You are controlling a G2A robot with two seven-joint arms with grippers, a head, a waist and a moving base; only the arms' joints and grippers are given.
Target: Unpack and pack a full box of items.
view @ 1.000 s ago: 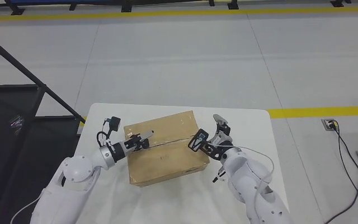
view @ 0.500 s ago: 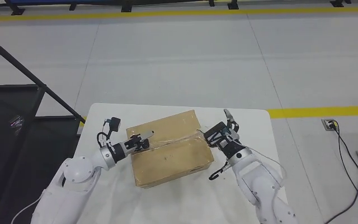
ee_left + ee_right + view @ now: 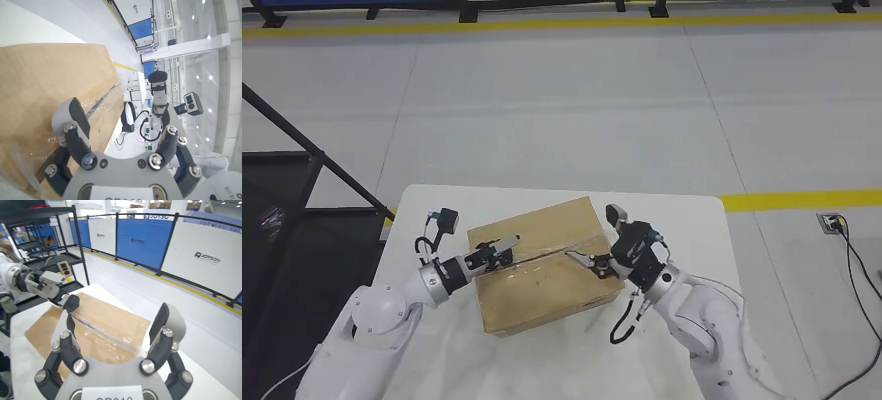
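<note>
Top view: left gripper [image 3: 500, 250] at the left end of the box [image 3: 542, 275], fingers spread, one finger over the seam. Box closed, clear tape [image 3: 105, 332] along its seam, mid-table [image 3: 502, 200]. Right gripper [image 3: 597, 238] at the box's right end, fingers spread wide, nothing between them.

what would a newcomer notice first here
A closed brown cardboard box sits in the middle of the white table, with a strip of clear tape running along its top seam. The left hand and the right hand are both open, one at each end of that seam.
</note>
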